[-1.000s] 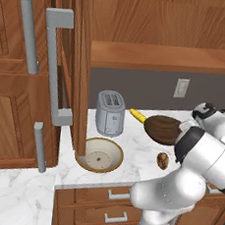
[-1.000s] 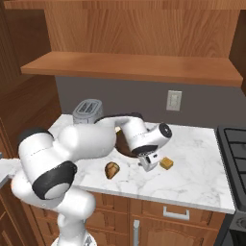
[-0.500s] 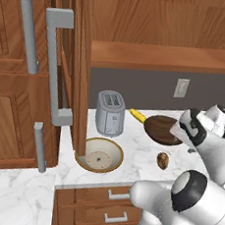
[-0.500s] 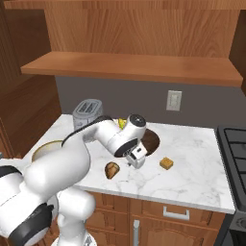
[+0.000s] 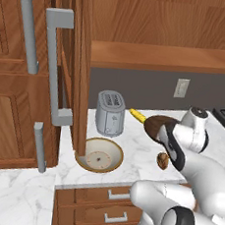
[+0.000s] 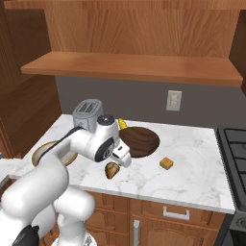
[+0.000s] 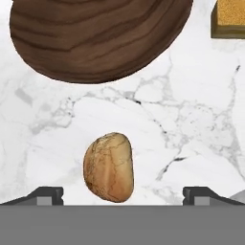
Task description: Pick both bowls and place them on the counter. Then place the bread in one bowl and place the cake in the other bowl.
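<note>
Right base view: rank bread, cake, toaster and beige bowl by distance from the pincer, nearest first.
1. Bread, right under the open pincer.
2. Cake, to its right on the marble.
3. Toaster, back left by the wall.
4. Beige bowl, far left, partly behind the arm.

Cake and toaster are close to call.

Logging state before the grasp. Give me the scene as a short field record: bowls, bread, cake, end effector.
beige bowl: on counter, by the cabinet door, empty
wooden bowl: on counter, empty
bread: on the marble, outside both bowls
cake: on the marble, beside the wooden bowl, apart from it
end effector: open, above the bread, fingertips wide to either side
toaster: at the back wall
</note>
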You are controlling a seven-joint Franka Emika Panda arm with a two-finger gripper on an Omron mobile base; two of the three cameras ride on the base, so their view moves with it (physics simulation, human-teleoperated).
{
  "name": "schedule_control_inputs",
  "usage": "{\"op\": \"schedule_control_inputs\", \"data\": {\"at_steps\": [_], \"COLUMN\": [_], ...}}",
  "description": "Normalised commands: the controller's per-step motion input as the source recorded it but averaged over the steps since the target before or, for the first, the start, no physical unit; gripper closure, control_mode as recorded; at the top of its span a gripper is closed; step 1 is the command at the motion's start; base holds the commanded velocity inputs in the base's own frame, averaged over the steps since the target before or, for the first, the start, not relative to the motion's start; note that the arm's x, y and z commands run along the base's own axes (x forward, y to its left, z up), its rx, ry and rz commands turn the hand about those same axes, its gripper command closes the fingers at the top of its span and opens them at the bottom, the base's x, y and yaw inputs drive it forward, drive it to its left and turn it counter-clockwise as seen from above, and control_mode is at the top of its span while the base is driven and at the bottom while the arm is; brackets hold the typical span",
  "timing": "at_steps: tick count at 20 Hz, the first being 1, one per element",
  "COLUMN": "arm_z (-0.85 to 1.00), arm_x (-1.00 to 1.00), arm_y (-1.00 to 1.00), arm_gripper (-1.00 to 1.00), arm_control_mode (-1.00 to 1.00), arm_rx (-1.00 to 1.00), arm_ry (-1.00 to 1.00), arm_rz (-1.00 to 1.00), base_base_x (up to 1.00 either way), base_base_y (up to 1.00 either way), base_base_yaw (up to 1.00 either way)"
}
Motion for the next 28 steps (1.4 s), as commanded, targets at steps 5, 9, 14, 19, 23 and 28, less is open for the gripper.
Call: {"op": "schedule_control_inputs", "data": {"at_steps": [5, 9, 14, 19, 23, 28], "arm_z": [-0.06, -0.06, 0.0, -0.03, -0.12, -0.19], "arm_x": [0.02, 0.1, -0.01, 0.0, 0.02, 0.0], "arm_y": [0.05, -0.02, 0.01, 0.01, 0.0, 0.05], "arm_gripper": [-1.0, -1.0, -1.0, -1.0, -1.0, -1.0], "arm_control_mode": [-1.0, -1.0, -1.0, -1.0, -1.0, -1.0], "arm_rx": [-0.17, -0.07, 0.01, 0.02, 0.02, 0.0], "arm_ry": [0.0, 0.06, 0.14, 0.17, 0.09, 0.02], "arm_rz": [0.04, 0.03, 0.06, 0.06, 0.08, 0.07], "base_base_x": [0.0, 0.0, 0.0, 0.0, 0.0, 0.0], "base_base_y": [0.0, 0.0, 0.0, 0.0, 0.0, 0.0], "base_base_yaw": [0.0, 0.0, 0.0, 0.0, 0.0, 0.0]}}
